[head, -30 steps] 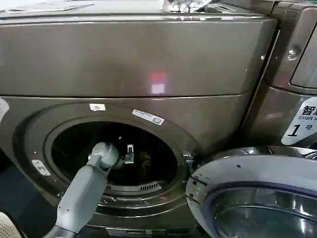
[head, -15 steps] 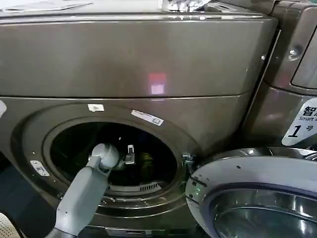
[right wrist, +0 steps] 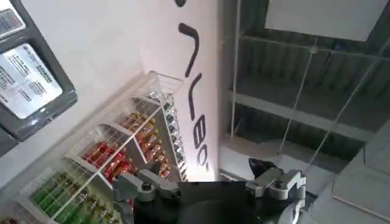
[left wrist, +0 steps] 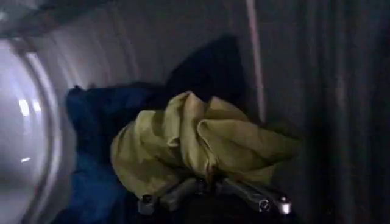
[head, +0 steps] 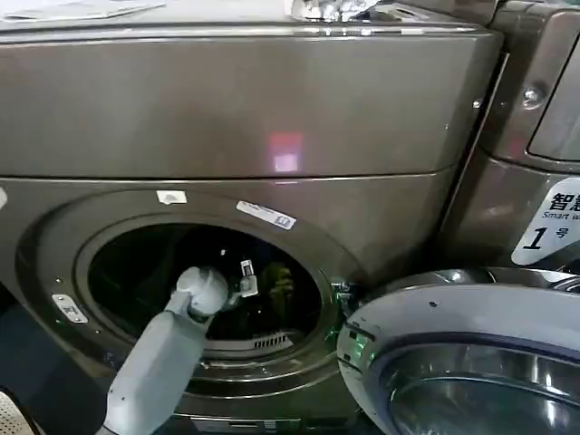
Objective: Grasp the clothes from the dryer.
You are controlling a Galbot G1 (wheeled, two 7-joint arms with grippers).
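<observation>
The dryer (head: 272, 109) is the big bronze-grey machine with a round opening (head: 118, 272) in its front. My left arm reaches through that opening into the drum. In the left wrist view my left gripper (left wrist: 208, 181) is shut on a fold of the clothes (left wrist: 201, 140), a crumpled lime-yellow garment bunched in front of the jaws. The same garment shows faintly in the dark drum (head: 283, 288) beyond the wrist. My right gripper (right wrist: 210, 182) is away from the machine, points up at a ceiling, and stands open with nothing in it.
A dark blue garment (left wrist: 97, 122) lies beside and behind the lime one against the ribbed drum wall (left wrist: 317, 91). The dryer's round door (head: 453, 362) hangs open at the lower right. A white label with a 1 (head: 548, 227) is at the right. A wire rack of bottles (right wrist: 109, 158) shows beside the right gripper.
My left wrist has shifted slightly right and up inside the opening. The lime cloth now shows a little more beside it.
</observation>
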